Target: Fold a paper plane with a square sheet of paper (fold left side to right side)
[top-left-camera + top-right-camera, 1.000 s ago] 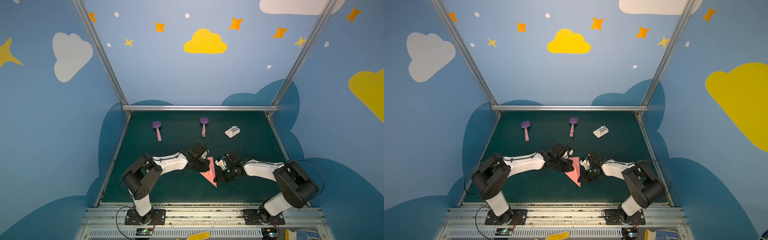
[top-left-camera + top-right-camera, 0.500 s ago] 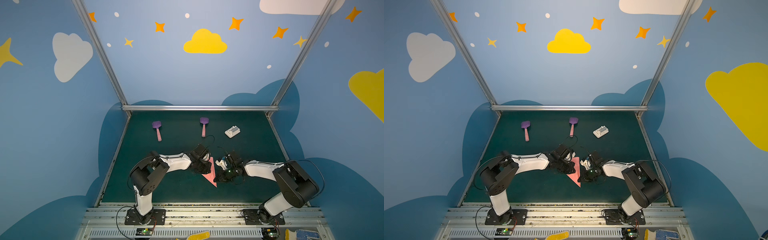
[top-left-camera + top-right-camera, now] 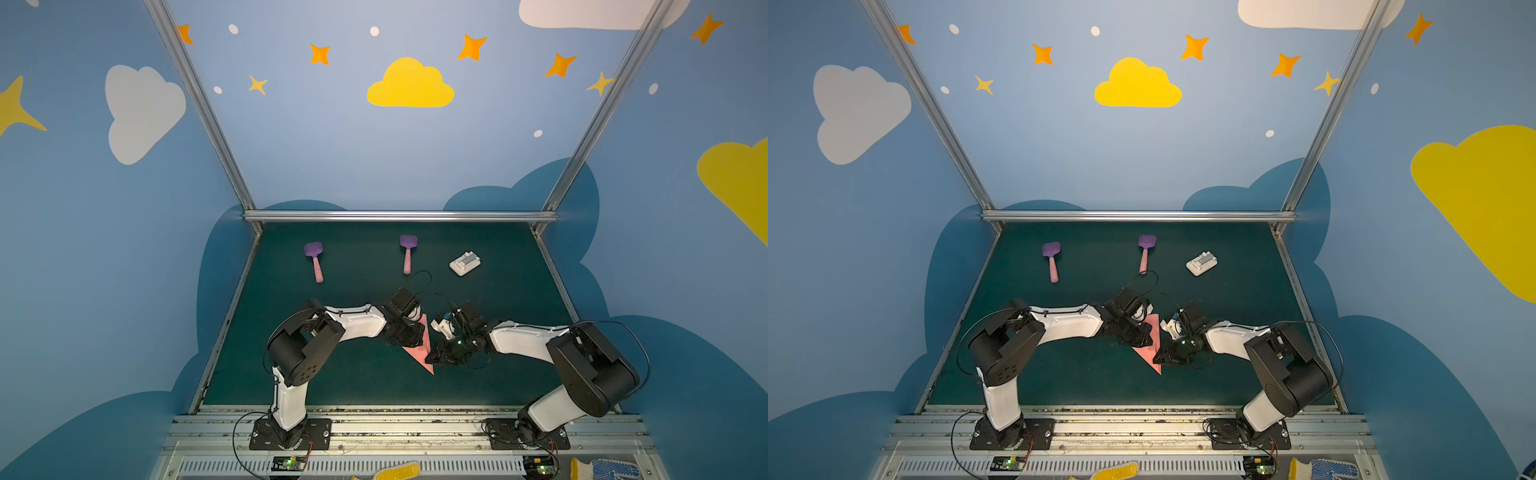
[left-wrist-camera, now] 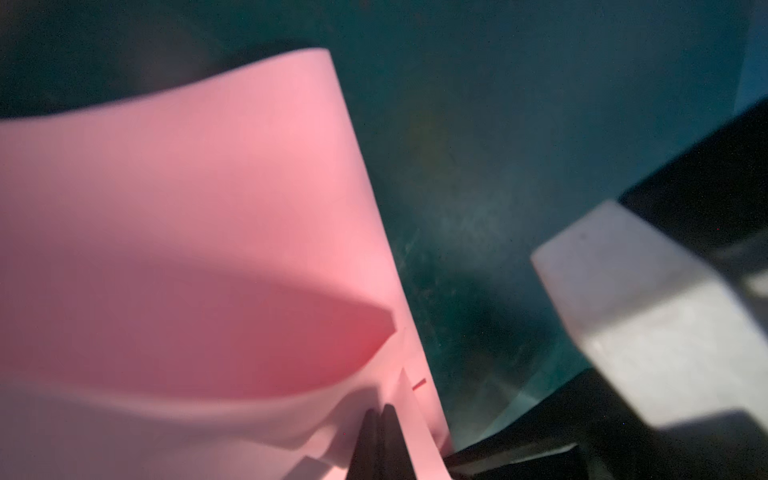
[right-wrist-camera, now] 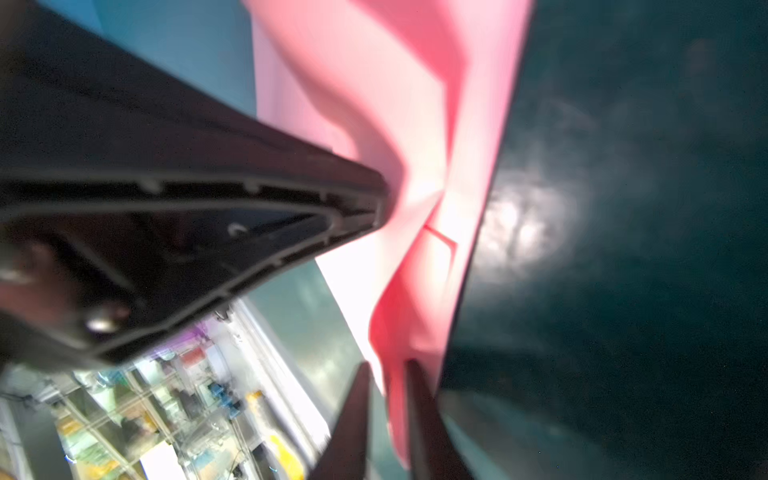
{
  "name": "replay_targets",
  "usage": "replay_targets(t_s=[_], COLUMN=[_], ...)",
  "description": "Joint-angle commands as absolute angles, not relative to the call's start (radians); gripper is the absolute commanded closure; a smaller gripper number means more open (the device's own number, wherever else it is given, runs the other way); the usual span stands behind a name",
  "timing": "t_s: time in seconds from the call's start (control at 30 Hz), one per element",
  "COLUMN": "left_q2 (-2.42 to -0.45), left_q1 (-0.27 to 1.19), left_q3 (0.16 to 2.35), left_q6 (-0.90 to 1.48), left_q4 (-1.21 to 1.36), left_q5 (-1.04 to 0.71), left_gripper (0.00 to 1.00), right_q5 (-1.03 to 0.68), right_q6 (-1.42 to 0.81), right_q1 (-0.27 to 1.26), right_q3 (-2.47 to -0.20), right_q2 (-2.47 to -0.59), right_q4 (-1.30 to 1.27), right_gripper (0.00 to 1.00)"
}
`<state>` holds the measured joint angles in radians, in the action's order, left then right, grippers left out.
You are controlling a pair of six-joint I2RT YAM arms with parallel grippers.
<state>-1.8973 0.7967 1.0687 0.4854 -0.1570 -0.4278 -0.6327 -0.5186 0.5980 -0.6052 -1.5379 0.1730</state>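
Tabletop (image 3: 353, 291): dark green mat, seen whole in both top views, carrying everything below.
Left arm (image 3: 353, 326): white and black, reaching in from the left toward the middle of the mat, wrist low over the paper.
Right arm (image 3: 523, 338): same build, reaching in from the right, wrist near the left one with the paper between.
Paper sheet (image 3: 420, 356): salmon pink, creased to a slim triangle, point toward the near edge of the tabletop. Lying front-centre on the mat between the two tools, far end hidden under the left tool. In the left wrist view, one layer bowed up off the layer beneath.
Rear-left spatula (image 3: 314, 259): purple head, pink handle, flat on the mat, well apart from the paper.
Rear-centre spatula (image 3: 408, 253): same kind, handle toward the arms.
White block (image 3: 465, 263): rear right, lying apart from everything else.
Left tool (image 4: 380, 419): dark tips pressed together, paper lying against them. Cannot tell whether a layer is caught between.
Right tool (image 5: 386, 370): tips slightly spread, thin edge of the paper standing in the gap.
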Motion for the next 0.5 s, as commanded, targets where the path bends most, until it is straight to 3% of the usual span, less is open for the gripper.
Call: replay_targets(t_s=[0.0,0.2,0.37,0.47], left_q2=[-1.928,-1.928,-1.939,-1.953], left_q1=[0.793,0.795,0.794,0.793], left_q3=[1.082,1.095,1.118,1.129], left_q6=[0.493,0.575,0.654,0.667], left_q4=[-0.197,-0.230,-0.280,-0.293], left_q5=[-0.384,-0.367,-0.350,-0.354], left_gripper=[0.96,0.96,0.96,0.96], right_q5=[-0.565,-0.518,-0.451,-0.430], right_q6=[-0.515,-0.540,-0.571,-0.591], right_q1=[0.589,0.608,0.668,0.692], right_q3=[-0.607,-0.630,-0.656,-0.665], right_q2=[-1.468,-1.347,-1.349,-1.379], right_q4=[0.290,0.358,0.364,0.337], right_gripper=[0.68,0.70,0.97,1.00])
